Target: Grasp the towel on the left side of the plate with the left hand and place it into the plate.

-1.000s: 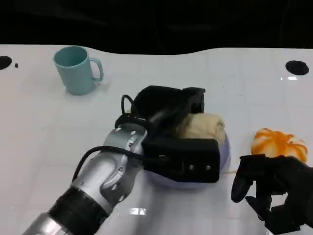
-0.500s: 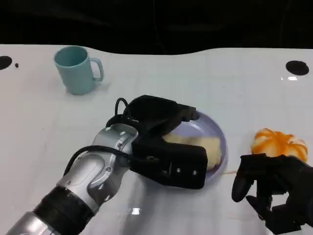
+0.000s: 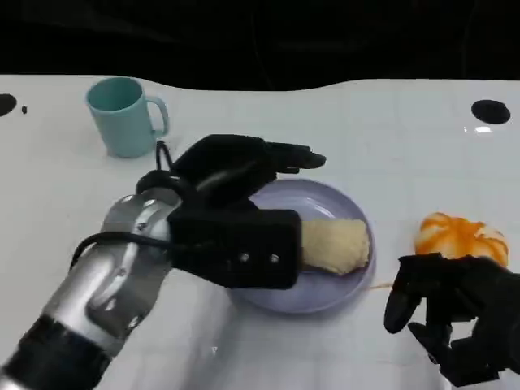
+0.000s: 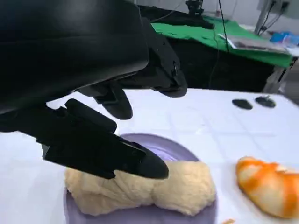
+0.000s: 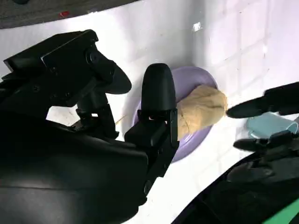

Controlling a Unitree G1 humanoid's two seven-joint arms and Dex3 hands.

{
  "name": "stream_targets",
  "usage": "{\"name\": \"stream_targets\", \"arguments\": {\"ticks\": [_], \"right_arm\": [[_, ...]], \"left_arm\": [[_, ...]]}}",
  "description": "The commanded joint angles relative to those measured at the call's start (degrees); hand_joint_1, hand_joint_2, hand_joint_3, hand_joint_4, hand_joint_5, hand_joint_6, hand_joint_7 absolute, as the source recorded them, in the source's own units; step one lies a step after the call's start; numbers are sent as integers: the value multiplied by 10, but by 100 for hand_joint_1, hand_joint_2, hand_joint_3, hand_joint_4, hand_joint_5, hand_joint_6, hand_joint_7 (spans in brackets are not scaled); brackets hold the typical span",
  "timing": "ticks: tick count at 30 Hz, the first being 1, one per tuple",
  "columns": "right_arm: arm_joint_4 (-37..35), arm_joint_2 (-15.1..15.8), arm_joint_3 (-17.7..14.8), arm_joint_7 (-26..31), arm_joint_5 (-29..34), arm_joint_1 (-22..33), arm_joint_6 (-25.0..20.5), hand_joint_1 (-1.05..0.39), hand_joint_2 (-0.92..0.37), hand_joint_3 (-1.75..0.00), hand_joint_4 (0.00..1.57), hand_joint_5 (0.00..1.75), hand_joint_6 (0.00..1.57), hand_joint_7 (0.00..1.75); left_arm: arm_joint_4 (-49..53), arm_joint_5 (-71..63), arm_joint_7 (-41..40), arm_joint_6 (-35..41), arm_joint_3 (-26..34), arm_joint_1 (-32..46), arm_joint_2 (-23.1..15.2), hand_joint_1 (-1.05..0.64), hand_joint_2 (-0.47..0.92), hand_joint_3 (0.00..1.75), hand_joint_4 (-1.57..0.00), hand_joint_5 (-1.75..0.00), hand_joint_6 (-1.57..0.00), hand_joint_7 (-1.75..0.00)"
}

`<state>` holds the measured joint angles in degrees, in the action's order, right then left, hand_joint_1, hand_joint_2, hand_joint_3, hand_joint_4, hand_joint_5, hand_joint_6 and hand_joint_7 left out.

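The beige rolled towel (image 3: 333, 246) lies on its side in the lilac plate (image 3: 325, 291) at the table's middle. My left hand (image 3: 236, 175) hovers over the plate's left rim with its fingers spread, holding nothing. The left wrist view has those fingertips (image 4: 149, 165) just above the towel (image 4: 140, 189) and apart from it, with the plate (image 4: 182, 151) under them. At the near right of the plate, my right hand (image 3: 455, 317) hangs above the table with nothing in it. The right wrist view looks past my right hand (image 5: 93, 140) to the towel (image 5: 201, 109) in the plate (image 5: 187, 144).
A teal mug (image 3: 123, 115) stands at the back left. An orange-and-white striped object (image 3: 461, 238) lies right of the plate, close to my right hand. A black round mark (image 3: 491, 111) sits at the table's far right, before the dark far edge.
My left hand has let go of the towel and drawn back to the left and upward. The towel now lies partly uncovered in the plate. The right hand has not moved.
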<state>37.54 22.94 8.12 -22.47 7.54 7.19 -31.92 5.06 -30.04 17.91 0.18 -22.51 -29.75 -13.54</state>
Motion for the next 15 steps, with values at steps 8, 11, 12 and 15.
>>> {"name": "stream_targets", "arguments": {"ticks": [8, 11, 12, 15], "right_arm": [[7, 2, 6, 1, 0, -7, -12, 3, -57, -106, 70, 175, 69, 144], [8, 0, 6, 0, -3, -9, -15, 3, -57, -107, 71, 175, 70, 144], [8, 0, 6, 0, -4, -9, -16, 4, -57, -107, 71, 175, 70, 144], [13, 2, 6, -1, -5, -10, -24, 3, -57, -107, 71, 175, 69, 144]], "left_arm": [[-137, 240, 79, 62, 139, 140, -16, -21, 92, 24, -69, -88, -77, -14], [-187, 331, 92, 113, 185, 183, -9, -18, 88, 32, -69, -109, -85, -25], [-208, 358, 92, 139, 198, 197, -7, -16, 75, 58, -69, -117, -84, -44], [-283, 428, 76, 241, 234, 240, -5, -15, 48, 112, -73, -139, -79, -98]]}}
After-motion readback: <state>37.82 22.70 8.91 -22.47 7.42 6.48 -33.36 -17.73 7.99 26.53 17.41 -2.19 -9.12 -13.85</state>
